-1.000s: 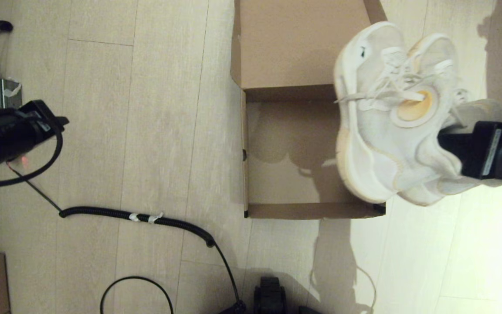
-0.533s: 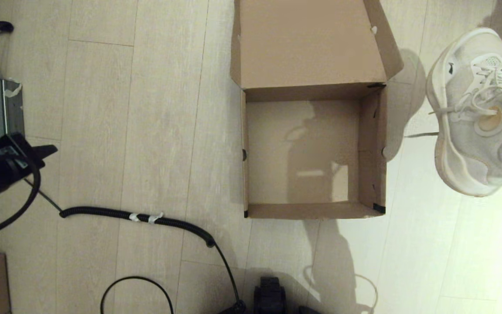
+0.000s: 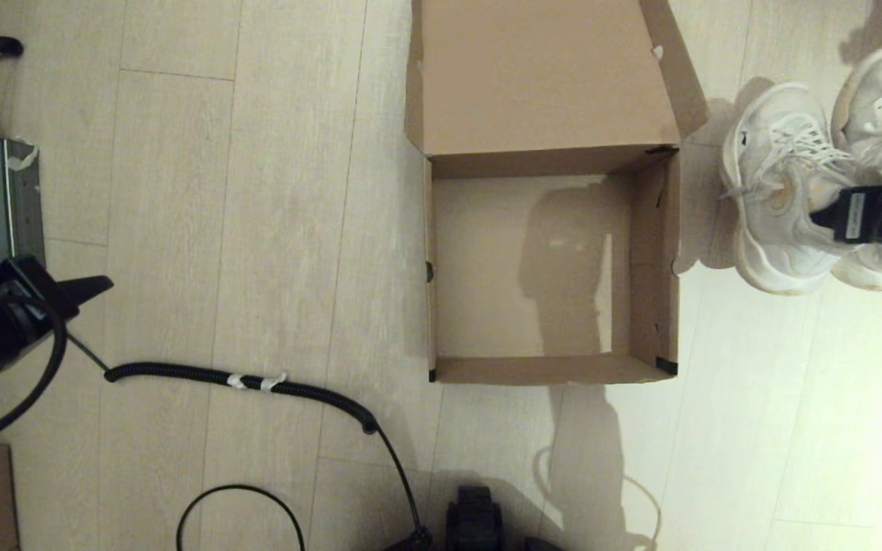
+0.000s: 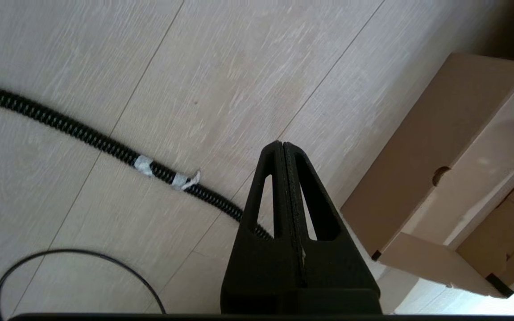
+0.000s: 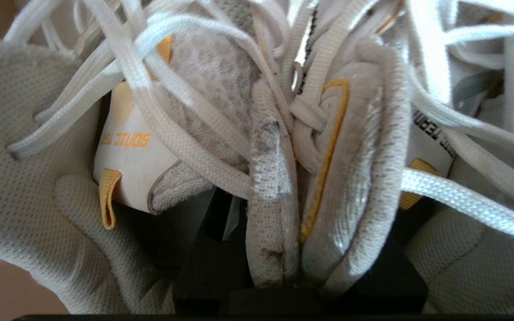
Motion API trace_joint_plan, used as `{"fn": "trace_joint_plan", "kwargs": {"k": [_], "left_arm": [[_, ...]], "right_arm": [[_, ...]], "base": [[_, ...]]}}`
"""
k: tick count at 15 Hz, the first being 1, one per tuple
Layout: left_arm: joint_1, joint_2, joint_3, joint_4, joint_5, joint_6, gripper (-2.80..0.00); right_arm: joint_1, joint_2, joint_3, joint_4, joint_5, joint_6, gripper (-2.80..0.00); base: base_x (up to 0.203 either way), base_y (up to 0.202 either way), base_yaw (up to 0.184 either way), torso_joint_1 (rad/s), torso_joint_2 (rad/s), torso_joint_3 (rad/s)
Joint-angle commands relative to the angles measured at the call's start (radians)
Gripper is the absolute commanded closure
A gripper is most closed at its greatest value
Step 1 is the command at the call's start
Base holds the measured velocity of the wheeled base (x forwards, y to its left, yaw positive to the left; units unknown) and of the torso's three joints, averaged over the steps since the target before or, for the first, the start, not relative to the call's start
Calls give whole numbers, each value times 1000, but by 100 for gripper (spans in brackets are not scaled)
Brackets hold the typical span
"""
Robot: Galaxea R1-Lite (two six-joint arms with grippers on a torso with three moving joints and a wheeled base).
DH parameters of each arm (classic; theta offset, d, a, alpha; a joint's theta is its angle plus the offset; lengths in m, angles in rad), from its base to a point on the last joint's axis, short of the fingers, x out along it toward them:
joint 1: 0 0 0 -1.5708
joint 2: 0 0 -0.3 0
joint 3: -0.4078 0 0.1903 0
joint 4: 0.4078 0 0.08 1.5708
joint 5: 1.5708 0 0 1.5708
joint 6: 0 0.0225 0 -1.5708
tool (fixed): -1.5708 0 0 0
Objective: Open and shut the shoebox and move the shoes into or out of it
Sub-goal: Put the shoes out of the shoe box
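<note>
Now I see my right hand point(image 5: 290, 272) pinching the sneakers point(image 3: 816, 191) by their collars, toes pointing away from me, beside the open shoebox point(image 3: 663, 252) (left hand point(image 4: 283, 151) pressed together).

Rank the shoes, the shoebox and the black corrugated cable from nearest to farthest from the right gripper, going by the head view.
1. The shoes: held in the right gripper, above the floor to the right of the box.
2. The shoebox: open and empty, middle of the view.
3. The black corrugated cable: on the floor left of the box, nearer the left gripper.
</note>
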Motion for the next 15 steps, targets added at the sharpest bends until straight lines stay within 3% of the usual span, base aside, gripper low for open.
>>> {"fn": "trace_joint_plan", "kwargs": {"k": [1,4,5,11,15], "left_arm": [[0,-8,-5,-2,-1,-2,0],[1,-23,4,1,-1,-1,0],[0,-26,7,3,-1,-1,0],[-2,-58,26,10,4,0,0],[-2,-124,24,50,5,2,0]], "right_arm": [[-1,165,-12,-52,8,-1,0],[-5,279,-38,-177,26,-13,0],[-7,281,-41,-182,27,-14,-280],[-15,217,-15,-178,49,-12,-280],[-7,41,77,-164,93,-9,-280]], "base": [[0,0,0,0,0,0],[0,0,0,0,0,0],[0,0,0,0,0,0],[0,0,0,0,0,0],[0,0,0,0,0,0]]}}
